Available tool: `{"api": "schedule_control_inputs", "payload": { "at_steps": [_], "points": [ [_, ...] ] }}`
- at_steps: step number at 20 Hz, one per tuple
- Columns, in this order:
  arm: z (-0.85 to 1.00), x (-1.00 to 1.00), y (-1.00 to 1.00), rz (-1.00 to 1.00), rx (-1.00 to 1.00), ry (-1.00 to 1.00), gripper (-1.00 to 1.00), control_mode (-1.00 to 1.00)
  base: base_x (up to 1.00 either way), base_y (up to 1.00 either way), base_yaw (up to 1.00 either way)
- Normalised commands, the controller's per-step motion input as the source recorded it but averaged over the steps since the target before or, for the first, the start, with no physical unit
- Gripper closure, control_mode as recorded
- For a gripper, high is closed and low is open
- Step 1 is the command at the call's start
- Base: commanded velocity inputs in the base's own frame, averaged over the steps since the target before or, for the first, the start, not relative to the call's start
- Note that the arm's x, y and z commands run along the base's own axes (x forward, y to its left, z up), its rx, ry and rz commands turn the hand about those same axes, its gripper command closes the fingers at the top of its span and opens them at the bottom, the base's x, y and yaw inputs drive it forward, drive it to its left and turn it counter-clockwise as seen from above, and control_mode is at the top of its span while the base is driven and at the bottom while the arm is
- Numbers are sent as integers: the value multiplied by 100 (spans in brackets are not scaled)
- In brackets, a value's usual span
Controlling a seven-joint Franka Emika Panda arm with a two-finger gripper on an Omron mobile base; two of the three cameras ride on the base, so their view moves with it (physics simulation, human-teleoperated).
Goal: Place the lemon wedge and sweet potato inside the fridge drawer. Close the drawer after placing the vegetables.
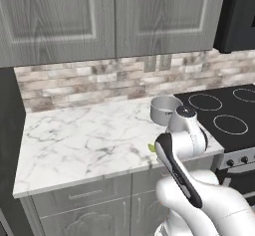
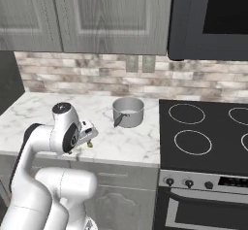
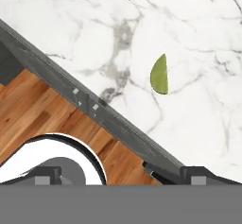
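The lemon wedge [image 3: 159, 74] is a small yellow-green piece lying on the white marble counter [image 3: 189, 24], close to its front edge. It also peeks out beside the arm as a yellow-green speck, the lemon wedge [image 1: 151, 147] [image 2: 89, 145]. My gripper [image 3: 123, 176] hangs above the counter's front edge, pointing down, a short way from the wedge. It is open, with its dark finger tips [image 3: 47, 173] far apart and nothing between them. The sweet potato and the fridge drawer are out of view.
A grey metal pot [image 2: 128, 111] stands on the counter beside the black stovetop [image 2: 203, 132]. Grey cabinet drawer fronts [image 1: 79, 195] run under the counter, with upper cabinets overhead. Wooden floor [image 3: 42, 109] lies below the counter edge.
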Motion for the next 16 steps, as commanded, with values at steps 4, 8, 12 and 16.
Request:
{"api": "schedule_control_inputs", "payload": {
  "at_steps": [4, 8, 12, 16],
  "points": [
    [-15, 93, 0, -7, 2, 17, -100, -100, 0, 0, 0],
    [-14, 86, -6, 0, 2, 23, -100, -100, 0, 0, 0],
    [-49, 64, 0, 0, 0, 15, -100, -100, 0, 0, 0],
    [-64, 33, 2, 0, 0, 3, -100, -100, 0, 0, 0]
  ]
}}
